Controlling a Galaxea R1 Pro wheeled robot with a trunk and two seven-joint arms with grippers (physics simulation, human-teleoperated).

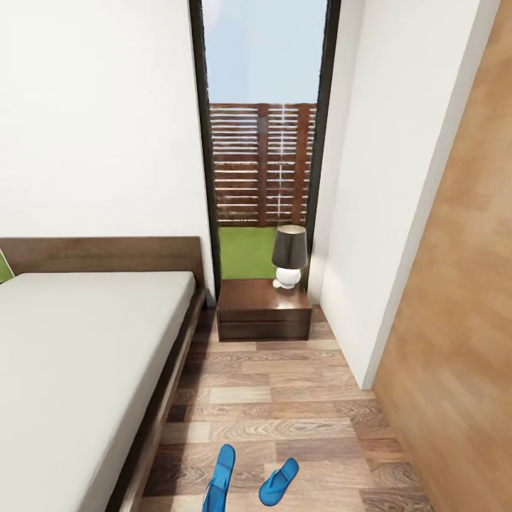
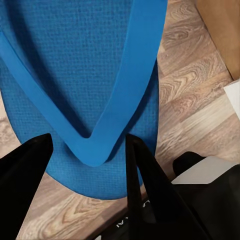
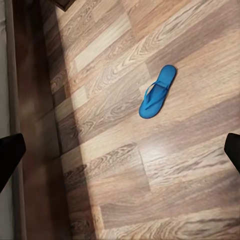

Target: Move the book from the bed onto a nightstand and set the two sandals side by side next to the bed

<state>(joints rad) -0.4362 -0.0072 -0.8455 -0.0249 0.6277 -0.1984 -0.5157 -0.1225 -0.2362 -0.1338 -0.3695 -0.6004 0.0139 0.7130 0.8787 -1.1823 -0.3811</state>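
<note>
Beside bed (image 1: 85, 355), two sandals (image 1: 279, 482), open floor (image 1: 284, 398)

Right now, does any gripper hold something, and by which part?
The left gripper seems to hold one blue sandal by the toe end, where the straps meet. The right gripper is open, holding nothing.

sandals: 2 blue flip-flops | one (image 1: 219, 478) near bed (image 1: 85, 341) frame | other (image 1: 278, 481) flat on floor, apart
</note>
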